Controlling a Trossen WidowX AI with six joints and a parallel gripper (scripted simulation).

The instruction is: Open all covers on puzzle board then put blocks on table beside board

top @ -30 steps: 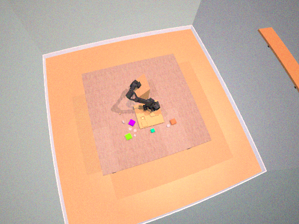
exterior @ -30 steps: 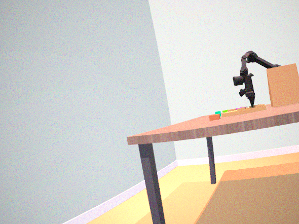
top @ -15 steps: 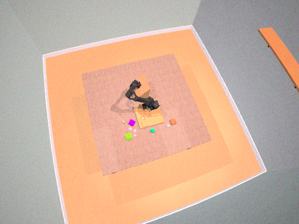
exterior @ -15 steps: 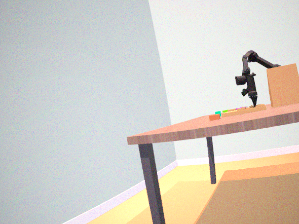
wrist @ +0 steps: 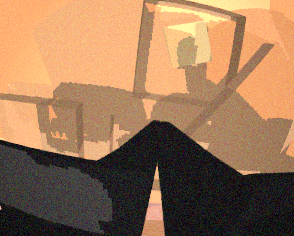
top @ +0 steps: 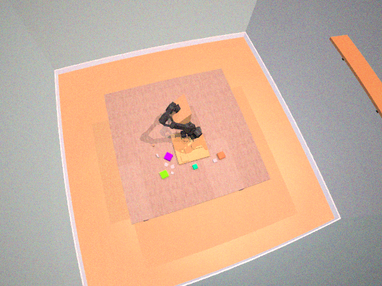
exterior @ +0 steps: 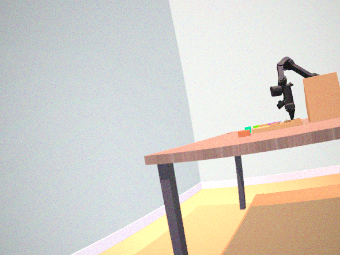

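Gripper [top: 191, 138] [exterior: 292, 119] [wrist: 160, 129]: one, fingers closed on nothing, low over the puzzle board [top: 194, 158] [exterior: 276, 128] [wrist: 90, 55]. Orange block [top: 221, 155] [exterior: 244, 133]: one, beside the board. Cover work, presumably, wanted light, level fingertip pressure along the track, without downward jamming.

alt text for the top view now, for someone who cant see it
A black robot arm bends over a pale wooden puzzle board on a reddish table, its gripper end above the board. Purple, lime green, teal and orange blocks and several small whitish pieces lie around the board.
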